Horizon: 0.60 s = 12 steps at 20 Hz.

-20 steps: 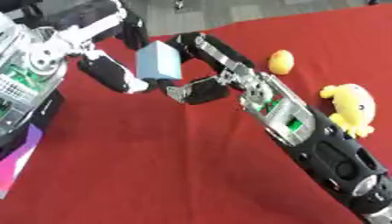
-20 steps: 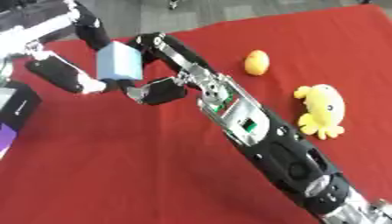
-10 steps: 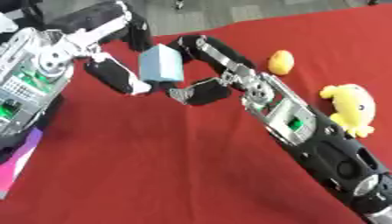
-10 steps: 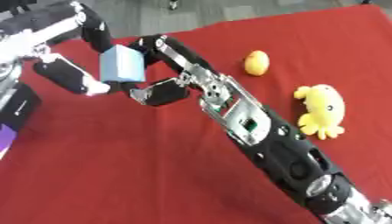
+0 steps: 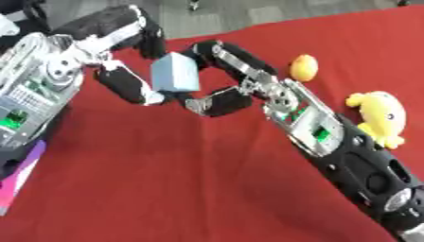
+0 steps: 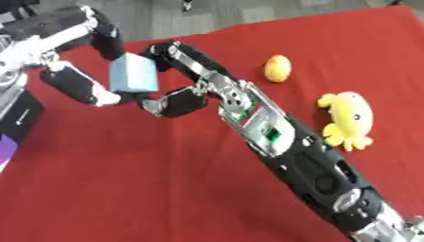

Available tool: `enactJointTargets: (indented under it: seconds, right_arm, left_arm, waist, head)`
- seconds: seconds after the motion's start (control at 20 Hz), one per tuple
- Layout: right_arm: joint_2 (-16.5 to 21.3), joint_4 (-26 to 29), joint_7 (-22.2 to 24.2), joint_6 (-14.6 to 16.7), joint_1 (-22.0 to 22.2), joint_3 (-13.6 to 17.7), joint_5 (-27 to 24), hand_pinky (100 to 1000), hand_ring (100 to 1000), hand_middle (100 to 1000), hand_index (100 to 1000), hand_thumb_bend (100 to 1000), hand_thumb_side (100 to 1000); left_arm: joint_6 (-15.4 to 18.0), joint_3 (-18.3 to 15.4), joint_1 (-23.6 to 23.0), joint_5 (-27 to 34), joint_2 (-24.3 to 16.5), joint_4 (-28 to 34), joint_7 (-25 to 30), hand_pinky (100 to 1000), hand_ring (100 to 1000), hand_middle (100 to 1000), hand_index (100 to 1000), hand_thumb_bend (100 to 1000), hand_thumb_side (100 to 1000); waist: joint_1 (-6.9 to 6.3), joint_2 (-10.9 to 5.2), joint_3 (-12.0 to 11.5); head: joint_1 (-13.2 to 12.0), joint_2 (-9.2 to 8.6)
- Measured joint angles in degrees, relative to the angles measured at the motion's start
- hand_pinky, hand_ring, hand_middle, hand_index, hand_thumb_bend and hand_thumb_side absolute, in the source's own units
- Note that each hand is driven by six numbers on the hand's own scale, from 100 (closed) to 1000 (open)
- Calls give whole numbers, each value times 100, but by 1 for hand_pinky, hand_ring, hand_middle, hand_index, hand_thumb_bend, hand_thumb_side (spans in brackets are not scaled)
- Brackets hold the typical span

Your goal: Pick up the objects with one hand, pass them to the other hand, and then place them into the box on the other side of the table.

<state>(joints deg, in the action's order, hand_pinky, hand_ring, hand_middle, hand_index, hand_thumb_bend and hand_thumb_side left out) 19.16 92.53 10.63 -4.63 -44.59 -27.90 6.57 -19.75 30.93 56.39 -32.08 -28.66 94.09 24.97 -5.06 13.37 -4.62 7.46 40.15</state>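
Observation:
A light blue block [image 5: 175, 73] hangs above the red table [image 5: 165, 189] at the upper left, caught between both hands. My right hand [image 5: 248, 71] reaches in from the lower right, with its fingers curled over the block's top right and its thumb [image 5: 217, 101] under it. My left hand [image 5: 126, 86] comes from the left edge, fingers [image 5: 124, 26] arched above the block and thumb along its left side. Both hands touch the block. An orange rounded object [image 6: 278, 68] and a yellow plush toy [image 6: 348, 118] lie on the cloth to the right.
A box with a purple side and dark top [image 5: 18, 182] shows at the lower left edge, partly behind my left arm. The table's far edge [image 5: 248, 28] runs close behind the hands, with grey floor beyond. Bare red cloth fills the lower middle.
The block and both hands have stayed almost in place, with both hands still closed around it. The toy and the orange object have not moved.

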Motion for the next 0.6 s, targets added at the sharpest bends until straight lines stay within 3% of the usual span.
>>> enactJointTargets:
  seconds: [0.25,0.6]
  right_arm:
    - [31,0,189,200,20,34,60,832,800,802,896,509,177]
    - [44,0,356,397,24,72,135,836,810,814,912,535,202]
  left_arm:
    - [12,0,-3,-61,-3,-21,12,663,501,415,503,390,100]
    - [6,-1,-33,-75,-3,-18,-3,651,468,375,475,407,100]
  waist:
    - [0,0,4]
    - [0,0,5]
  head:
    - [0,-1]
    - [2,-2]
